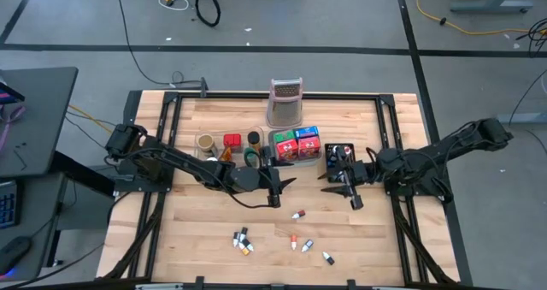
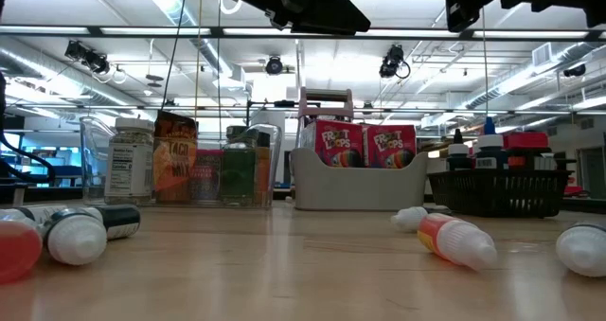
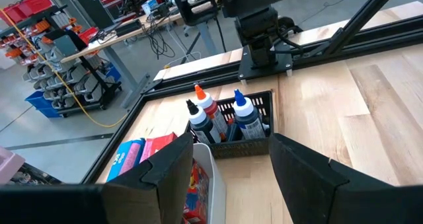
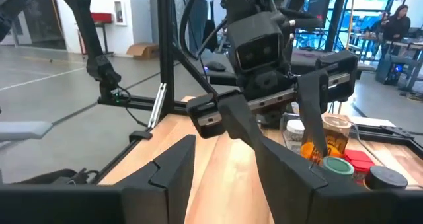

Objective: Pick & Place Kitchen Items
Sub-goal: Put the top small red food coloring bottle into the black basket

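Left gripper [image 1: 275, 187] and right gripper [image 1: 344, 186] hovering empty near the grey tray [image 1: 275, 159] of cereal boxes [image 1: 297, 144], fingers parted, small bottles [image 1: 298, 215] scattered on the tabletop [image 1: 205, 221]

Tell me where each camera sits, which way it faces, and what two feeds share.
High: overhead, looking straight down on the table; both arms, left pincer, right pincer.
Low: at table height, facing the cereal boxes; arms overhead.
Left wrist: looks past its open fingers at the black basket of bottles.
Right wrist: looks past its open fingers at the left pincer.
Shared: black basket, high and left wrist.
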Robot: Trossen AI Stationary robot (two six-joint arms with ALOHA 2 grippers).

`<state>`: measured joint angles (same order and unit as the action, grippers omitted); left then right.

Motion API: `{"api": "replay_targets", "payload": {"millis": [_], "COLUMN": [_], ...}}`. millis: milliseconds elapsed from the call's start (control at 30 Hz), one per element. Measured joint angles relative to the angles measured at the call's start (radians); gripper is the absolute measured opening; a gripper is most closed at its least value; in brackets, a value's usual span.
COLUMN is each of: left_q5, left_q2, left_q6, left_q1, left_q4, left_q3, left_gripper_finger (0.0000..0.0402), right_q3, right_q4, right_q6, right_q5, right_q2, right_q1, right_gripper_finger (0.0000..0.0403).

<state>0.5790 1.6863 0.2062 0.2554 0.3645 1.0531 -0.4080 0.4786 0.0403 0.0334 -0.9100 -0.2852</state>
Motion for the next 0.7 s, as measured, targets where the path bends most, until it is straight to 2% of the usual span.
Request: {"api": "replay_targets", "payload": {"millis": [200, 300, 467, 567, 700], "left_q5": [-0.005, -0.008, -0.059, -0.008, 0.142], "left_q2": [0.0, 0.0, 0.0, -0.019, -0.102], "left_q6": [0.0, -0.038, -0.096, -0.127, -0.102], "left_q1": [0.0, 0.0, 0.002, 0.019, 0.076], "left_q4": [0.023, 0.048, 0.052, 0.037, -0.006], "left_q3": [0.0, 0.0, 0.0, -0.002, 0.0], "left_gripper_finger": [0.021, 0.021, 0.021, 0.021, 0.021], "right_q3": [0.0, 0.0, 0.0, 0.0, 0.0], "right_q4": [-0.024, -0.011, -0.003, 0.004, 0.033], "right_q6": [0.046, 0.036, -0.015, -0.007, -0.01], "right_q5": [-0.059, -0.098, -0.102, -0.102, -0.102], "right_q2": [-0.035, -0.081, -0.181, -0.243, -0.335], "right_q1": [0.0, -0.001, -0.003, -0.012, -0.028], "right_gripper_finger": [0.0169, 0.0169, 0.0169, 0.0169, 0.0176]}}
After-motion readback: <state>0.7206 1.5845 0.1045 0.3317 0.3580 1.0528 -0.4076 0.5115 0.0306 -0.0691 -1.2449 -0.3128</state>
